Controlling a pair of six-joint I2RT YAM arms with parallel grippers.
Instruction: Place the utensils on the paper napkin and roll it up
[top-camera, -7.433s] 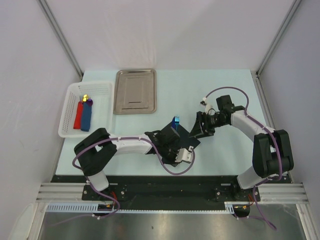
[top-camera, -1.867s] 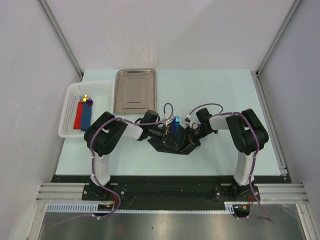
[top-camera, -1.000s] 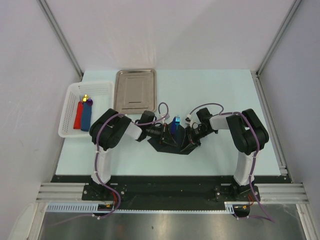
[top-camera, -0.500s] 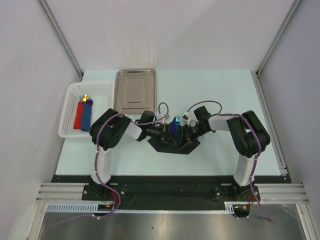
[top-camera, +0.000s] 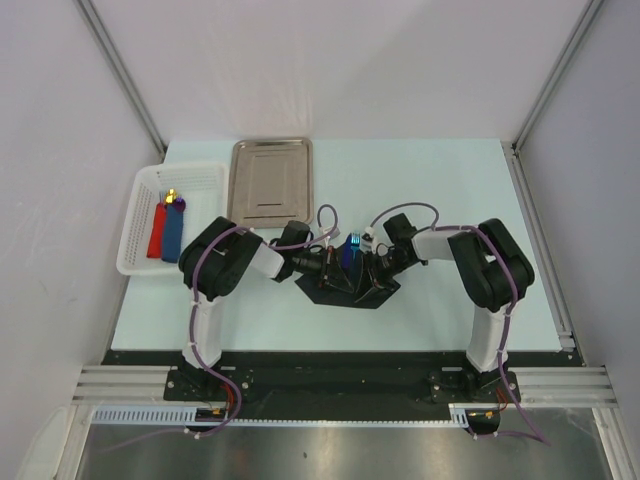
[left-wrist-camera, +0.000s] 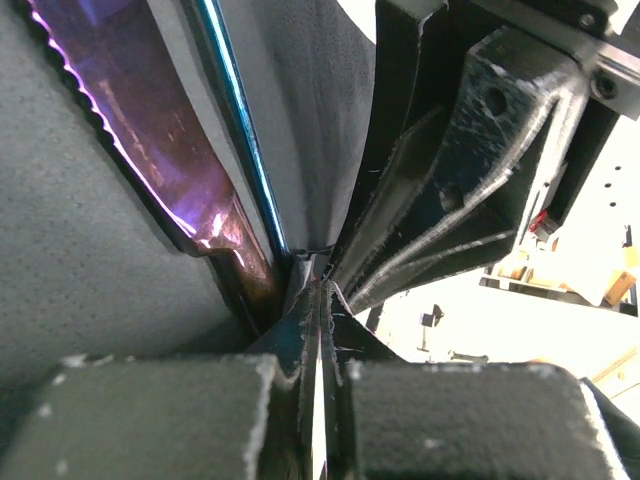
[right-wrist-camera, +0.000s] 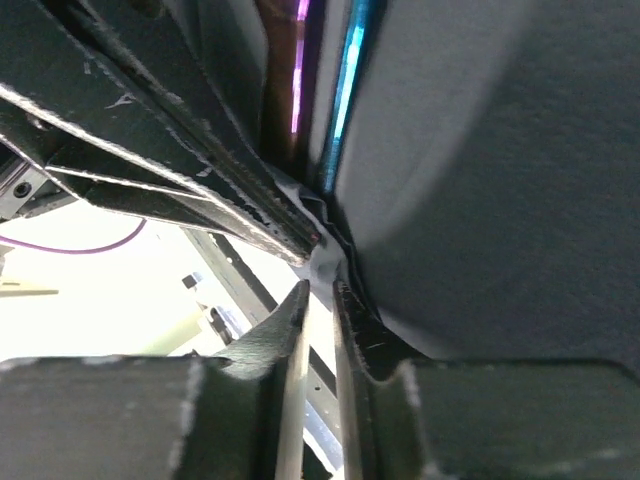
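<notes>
Pinching the black napkin (top-camera: 340, 296) up around the cutlery, mid-table (top-camera: 440, 180).
My left pincer (left-wrist-camera: 318, 310) is clamped tight on the matte fold, my right pincer (right-wrist-camera: 318, 300) stands a crack apart, and the blue piece (right-wrist-camera: 350, 70) and purple piece (left-wrist-camera: 125, 115) are sandwiched inside.

a pale mint table (top-camera: 450, 180) sits between plain white walls (top-camera: 350, 60) with grey corner posts (top-camera: 125, 75).

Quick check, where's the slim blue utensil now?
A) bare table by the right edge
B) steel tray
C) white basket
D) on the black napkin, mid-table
D: the blue utensil lies against the black napkin at mid-table, well clear of the tray and the basket.
</notes>
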